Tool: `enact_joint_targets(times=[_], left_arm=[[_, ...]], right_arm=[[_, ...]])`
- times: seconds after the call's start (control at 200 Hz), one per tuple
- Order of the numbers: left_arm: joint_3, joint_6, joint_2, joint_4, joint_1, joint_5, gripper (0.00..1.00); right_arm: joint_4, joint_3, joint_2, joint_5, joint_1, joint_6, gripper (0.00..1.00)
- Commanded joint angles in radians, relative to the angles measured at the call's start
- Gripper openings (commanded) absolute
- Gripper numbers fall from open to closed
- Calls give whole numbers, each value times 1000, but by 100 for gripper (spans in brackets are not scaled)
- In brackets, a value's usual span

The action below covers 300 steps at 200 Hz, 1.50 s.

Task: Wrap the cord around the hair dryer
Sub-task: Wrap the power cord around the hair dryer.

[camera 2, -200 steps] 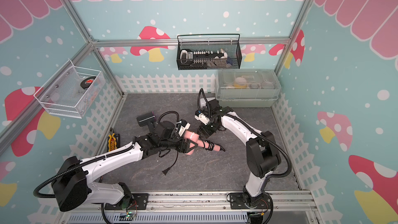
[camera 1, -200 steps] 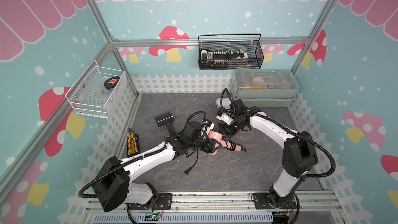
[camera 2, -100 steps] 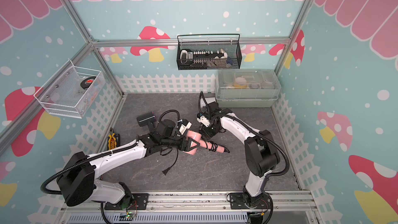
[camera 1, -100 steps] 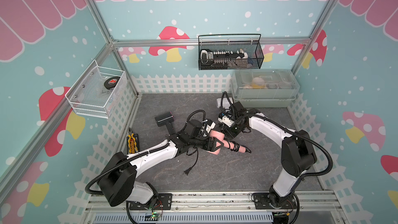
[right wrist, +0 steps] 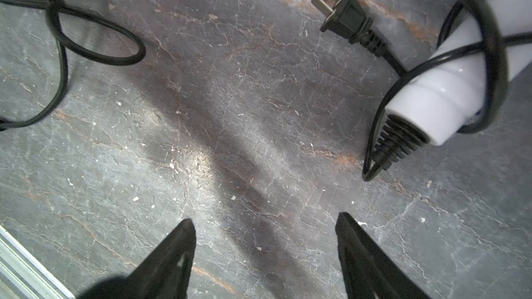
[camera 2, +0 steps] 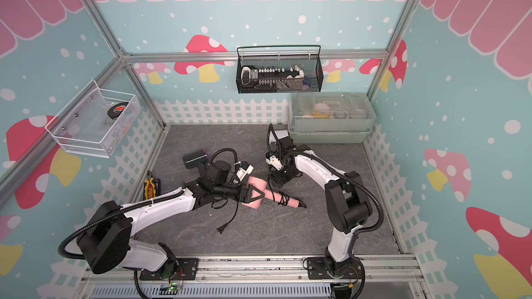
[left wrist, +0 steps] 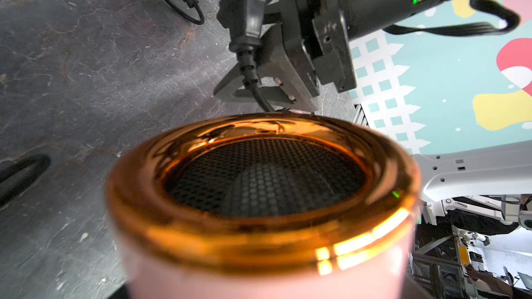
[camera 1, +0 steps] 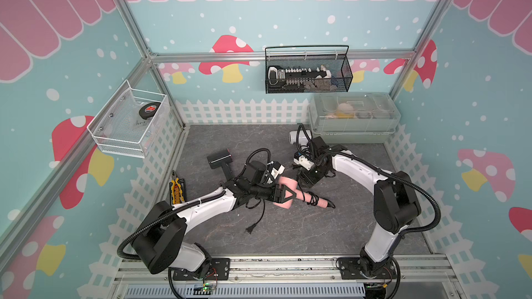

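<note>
Hair dryer (camera 1: 288, 182) mid-mat; plug (camera 1: 250, 230) in front; storage bin (camera 1: 354, 136) behind right; pliers (camera 1: 176, 189) far left.

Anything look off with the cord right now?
Yes. The cord has only a few turns on the handle of the pink hair dryer; the rest trails loose, its plug up off the mat beside the right gripper.

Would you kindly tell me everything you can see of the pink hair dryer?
The pink hair dryer looks like glossy plastic, with a coppery ring around a dark mesh grille. The left tool clamps its barrel; black cord is coiled round its handle. More cord runs up to a plug raised beside the right tool.
</note>
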Motion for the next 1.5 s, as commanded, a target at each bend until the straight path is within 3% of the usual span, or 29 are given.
enact_joint_targets(times=[0.0, 0.56, 1.496], left_arm=[[-4, -20, -4, 96, 13, 70, 0], [-25, -100, 7, 175, 35, 128, 0], [-100, -182, -25, 33, 74, 88, 0]], right_arm=[[-42, -11, 13, 16, -9, -4, 76], [-80, -36, -11, 19, -40, -17, 76], [-15, -116, 75, -37, -74, -5, 76]])
